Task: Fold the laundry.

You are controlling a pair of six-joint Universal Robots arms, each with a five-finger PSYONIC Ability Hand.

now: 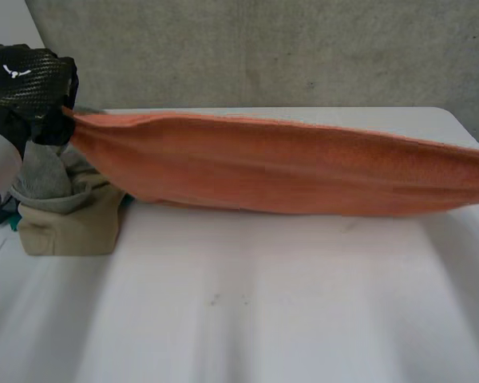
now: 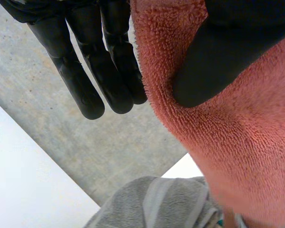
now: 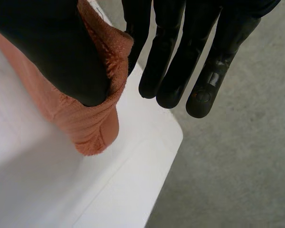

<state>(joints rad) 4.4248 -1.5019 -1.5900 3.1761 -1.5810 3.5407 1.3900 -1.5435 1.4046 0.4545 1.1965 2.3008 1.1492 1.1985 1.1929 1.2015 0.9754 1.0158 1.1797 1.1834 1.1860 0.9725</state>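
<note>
An orange towel [image 1: 287, 163] hangs stretched in the air across the table, sagging a little in the middle. My left hand [image 1: 28, 80] holds its left end, and in the left wrist view the thumb [image 2: 218, 57] presses the orange towel [image 2: 237, 142] against the fingers [image 2: 109, 71]. At the towel's other end, in the right wrist view, my right hand [image 3: 180, 52] pinches a corner of the orange towel [image 3: 92, 128] between thumb [image 3: 61, 52] and straight fingers, over the table's right corner.
A pile of laundry sits at the table's left edge: a grey cloth [image 1: 52, 183] over a beige folded one [image 1: 72, 227], the grey cloth [image 2: 156, 204] also under my left hand. The white table [image 1: 263, 303] has a rounded corner [image 3: 166, 142] beside grey floor [image 3: 237, 166].
</note>
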